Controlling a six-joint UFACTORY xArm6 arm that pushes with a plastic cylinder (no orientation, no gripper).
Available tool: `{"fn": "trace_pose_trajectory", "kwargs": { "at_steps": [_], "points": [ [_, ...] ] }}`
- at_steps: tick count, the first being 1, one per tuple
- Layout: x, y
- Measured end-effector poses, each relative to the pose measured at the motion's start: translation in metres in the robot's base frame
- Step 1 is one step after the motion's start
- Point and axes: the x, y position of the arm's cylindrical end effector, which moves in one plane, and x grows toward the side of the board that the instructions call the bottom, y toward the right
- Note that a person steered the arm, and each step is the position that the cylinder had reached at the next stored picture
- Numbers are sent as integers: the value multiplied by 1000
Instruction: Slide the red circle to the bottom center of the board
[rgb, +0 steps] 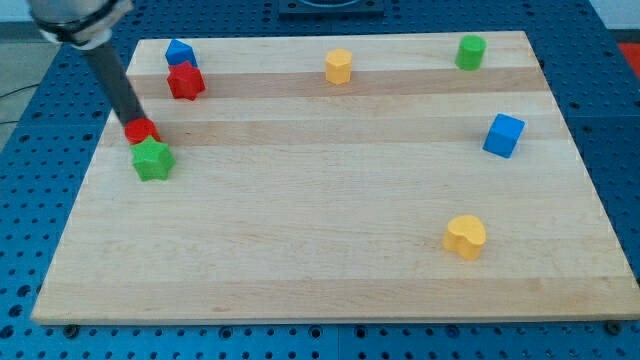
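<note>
The red circle (142, 130) lies near the board's left edge, touching the green star (153, 159) just below it. My tip (133, 119) rests at the red circle's upper left side, and the dark rod slants up to the view's top left. The wooden board (330, 250) fills most of the view.
A red star (185, 81) and a blue block (180, 52) sit at the top left. A yellow hexagon (339, 66) is at top centre, a green cylinder (470, 51) at top right, a blue cube (503, 135) at right, a yellow heart (465, 236) at lower right.
</note>
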Motion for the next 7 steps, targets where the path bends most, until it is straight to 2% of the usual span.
{"fn": "trace_pose_trajectory", "kwargs": {
  "at_steps": [1,3,4,6,7],
  "points": [
    [6,34],
    [-2,-9],
    [25,3],
    [77,128],
    [74,135]
  ]
}}
